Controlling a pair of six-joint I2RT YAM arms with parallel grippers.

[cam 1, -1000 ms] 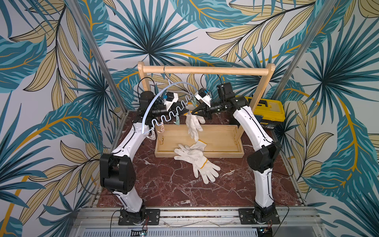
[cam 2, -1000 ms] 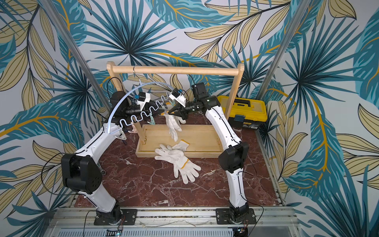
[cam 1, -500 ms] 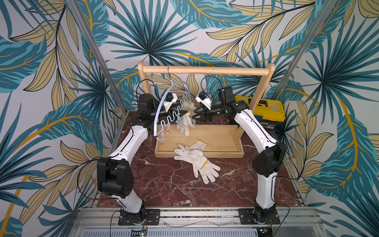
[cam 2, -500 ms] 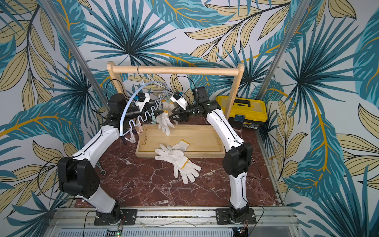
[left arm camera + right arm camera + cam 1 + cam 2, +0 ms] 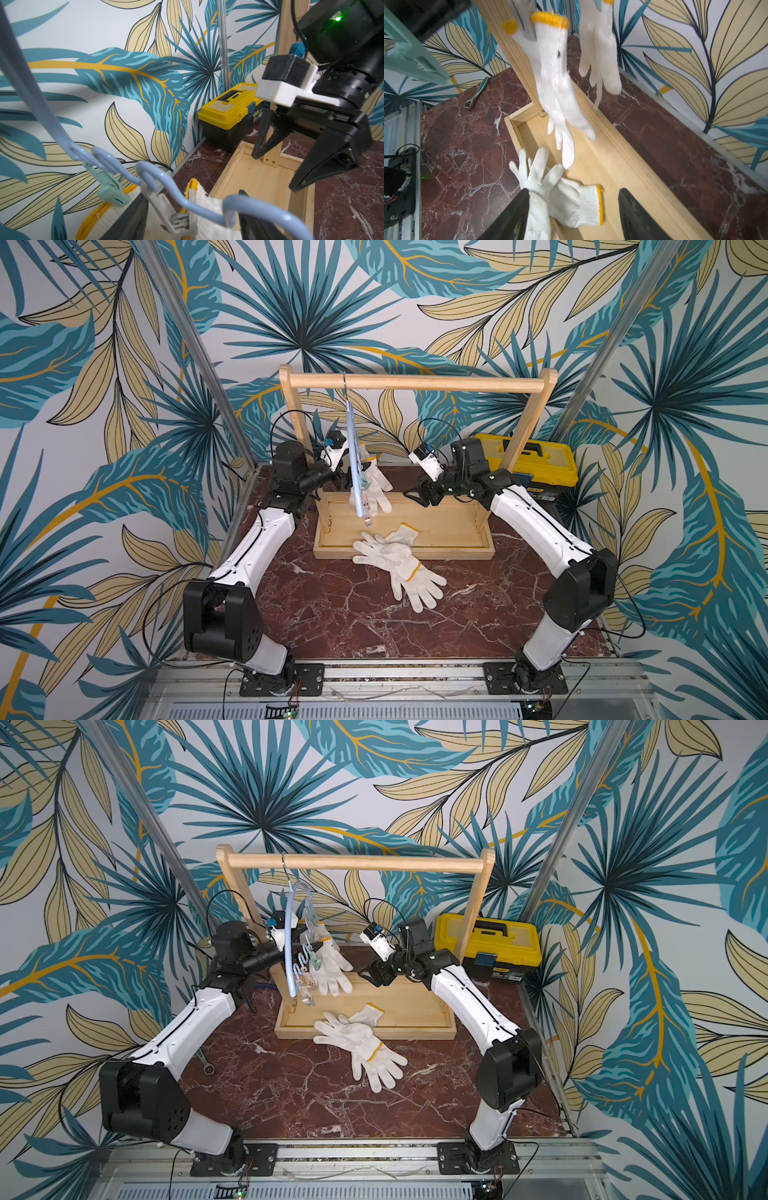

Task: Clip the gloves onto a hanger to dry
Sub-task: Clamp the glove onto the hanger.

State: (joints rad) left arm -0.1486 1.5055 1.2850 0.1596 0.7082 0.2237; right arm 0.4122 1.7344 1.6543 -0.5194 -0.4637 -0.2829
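The gloves (image 5: pixel 415 585) were white knit with a yellow band at each cuff. They looked light, soft and floppy. They would likely sag and fold when lifted, so the ribbed cuff seemed the best place to pinch, as that edge also has to go into a clip.

Two clipped gloves (image 5: pixel 328 965) hung fingers-down from the hanger (image 5: pixel 354 456). This was a thin pale-blue bar, hooked by its metal hook over the round rail (image 5: pixel 415 381) of a wooden rack. The loose gloves (image 5: pixel 353 1031) lay in a small heap, partly over the front edge of the rack's tray (image 5: pixel 457 531) and partly on the red marble tabletop (image 5: pixel 332 605).

The hanger looked light and free to swing on its hook, so it would probably need steadying while a clip was squeezed.

The left claw (image 5: pixel 192 194) was released. Its fingers (image 5: pixel 135 218) stood well apart, with a white clip (image 5: pixel 176 216) and a cuff between them, and it appeared to be pinching nothing. A mint clip (image 5: pixel 108 191) held the other cuff.

The right claw (image 5: pixel 574 190) was also spread and empty. It sat above the tray, near the clipped gloves but apart from them.
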